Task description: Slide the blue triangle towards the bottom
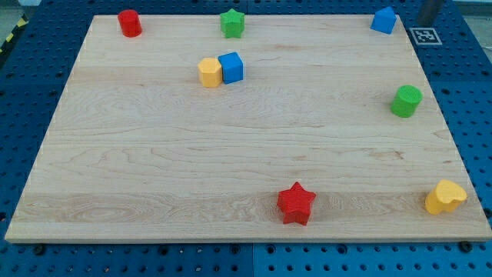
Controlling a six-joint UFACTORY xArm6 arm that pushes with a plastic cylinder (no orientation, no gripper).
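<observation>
Wooden board (154, 154) on blue pegboard | blue triangle (383, 20) far right corner, apex pointing away from us | our tip hidden, only a dark rod (429, 10) beyond it | fiducial tag (423, 35) beside, no readable writing

Wooden board (154, 138) as landmark. Red cylinder (129, 23) at its top-left corner; green star (232, 23) on top edge; yellow block (209, 72) touching blue cube (231, 68) upper middle; green cylinder (406, 101) right side; red star (296, 203) bottom edge; yellow heart (445, 197) bottom-right corner.
</observation>
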